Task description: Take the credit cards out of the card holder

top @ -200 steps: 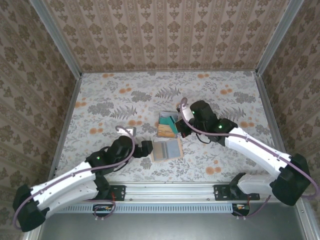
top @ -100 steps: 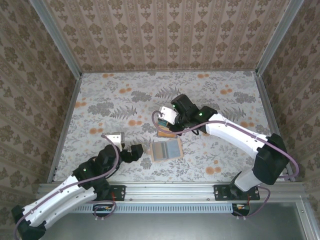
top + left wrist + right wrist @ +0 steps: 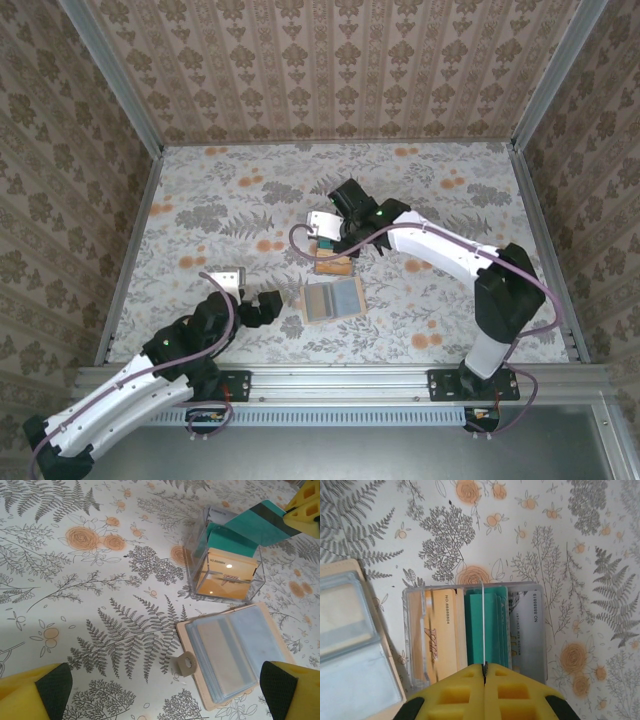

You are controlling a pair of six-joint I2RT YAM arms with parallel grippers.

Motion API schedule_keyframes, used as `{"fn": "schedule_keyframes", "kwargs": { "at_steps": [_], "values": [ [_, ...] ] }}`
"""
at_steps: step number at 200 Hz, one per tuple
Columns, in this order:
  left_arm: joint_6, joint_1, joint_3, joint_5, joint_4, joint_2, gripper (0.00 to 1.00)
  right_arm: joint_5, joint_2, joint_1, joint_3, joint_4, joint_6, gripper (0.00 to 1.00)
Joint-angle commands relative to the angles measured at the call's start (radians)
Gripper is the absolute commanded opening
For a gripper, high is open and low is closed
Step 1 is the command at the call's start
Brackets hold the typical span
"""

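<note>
The right gripper (image 3: 484, 668) is clenched on a teal card (image 3: 483, 625), which is pinched edge-on between the two yellow fingers (image 3: 520, 690) and sticks straight out ahead of their tips. From the left wrist the same card shows its dark stripe and slants out from the right fingers above a clear box (image 3: 193, 555). The box sits directly under the held card and has an orange card (image 3: 437, 640) and more teal ones standing in it; whether the held card touches the box cannot be told. The left gripper (image 3: 165, 682) is released, its fingers (image 3: 30, 695) spread wide with nothing between them. The card holder (image 3: 235, 655) lies open and flat on the table (image 3: 75, 605) just ahead of them, beside the box.
</note>
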Motion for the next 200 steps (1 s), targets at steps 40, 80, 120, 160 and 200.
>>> {"fn": "schedule_keyframes", "kwargs": {
  "at_steps": [40, 80, 120, 160, 200],
  "values": [
    [0.020, 0.017, -0.008, -0.031, -0.046, -0.028, 1.00, -0.026, 0.079, -0.034, 0.067, -0.064, -0.012, 0.00],
    [0.023, 0.025, -0.012, -0.029, -0.051, -0.031, 1.00, -0.034, 0.107, -0.042, 0.067, -0.062, -0.010, 0.00],
    [0.024, 0.034, -0.013, -0.019, -0.050, -0.033, 1.00, -0.026, 0.139, -0.042, 0.069, -0.055, -0.008, 0.00],
    [0.029, 0.043, -0.015, -0.008, -0.051, -0.038, 1.00, -0.023, 0.164, -0.044, 0.099, -0.063, 0.009, 0.25],
    [0.029, 0.046, -0.017, 0.000, -0.049, -0.038, 1.00, 0.056, 0.150, -0.049, 0.090, -0.001, 0.042, 0.39]
  ]
}}
